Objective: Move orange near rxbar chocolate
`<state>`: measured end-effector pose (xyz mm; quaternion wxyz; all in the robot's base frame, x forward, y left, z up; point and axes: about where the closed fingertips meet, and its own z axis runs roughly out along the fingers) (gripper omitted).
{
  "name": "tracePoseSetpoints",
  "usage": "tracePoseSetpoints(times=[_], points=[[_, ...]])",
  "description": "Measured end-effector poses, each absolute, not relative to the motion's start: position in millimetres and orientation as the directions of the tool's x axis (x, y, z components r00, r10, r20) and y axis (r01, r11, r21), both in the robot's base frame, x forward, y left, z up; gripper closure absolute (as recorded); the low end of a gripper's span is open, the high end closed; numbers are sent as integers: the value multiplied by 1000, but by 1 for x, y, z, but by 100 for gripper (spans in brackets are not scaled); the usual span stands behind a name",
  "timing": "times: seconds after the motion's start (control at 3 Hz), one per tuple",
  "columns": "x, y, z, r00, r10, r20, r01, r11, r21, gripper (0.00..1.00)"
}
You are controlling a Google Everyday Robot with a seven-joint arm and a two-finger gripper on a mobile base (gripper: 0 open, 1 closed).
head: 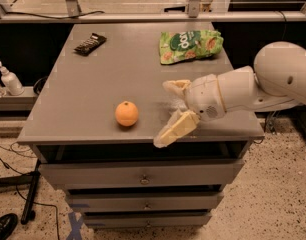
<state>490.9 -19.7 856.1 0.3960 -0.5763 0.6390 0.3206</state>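
The orange (126,113) sits near the front edge of the counter (118,69), left of centre, and the pincer (169,109) hovers near it on the right, so the fruit lies at about 9 o'clock from the gap between the fingers. The pincer is spread wide and holds nothing: one pale finger (174,86) reaches out over the counter top, the other (176,128) hangs past the front edge, and the mouth faces left toward the orange without touching it. Being round, the orange has no long axis to line up with; what counts, I judge, is carrying the mouth straight on toward 9 o'clock until the fruit is between the fingers. The rxbar (90,43) lies by the far left corner, at about 11 o'clock from the orange and well apart from it. The green bag (190,45) lies at about 1 o'clock from the pincer, off that path
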Motion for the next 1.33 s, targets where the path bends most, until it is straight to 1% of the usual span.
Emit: tracePoseSetpoints(times=[0.33, 1.0, 1.33], points=[[495, 9, 857, -24, -417, -909, -989, 142, -39, 0], [497, 59, 847, -16, -337, -941, -991, 130, -29, 0], [499, 74, 843, -11, -315, -949, -992, 121, -29, 12]])
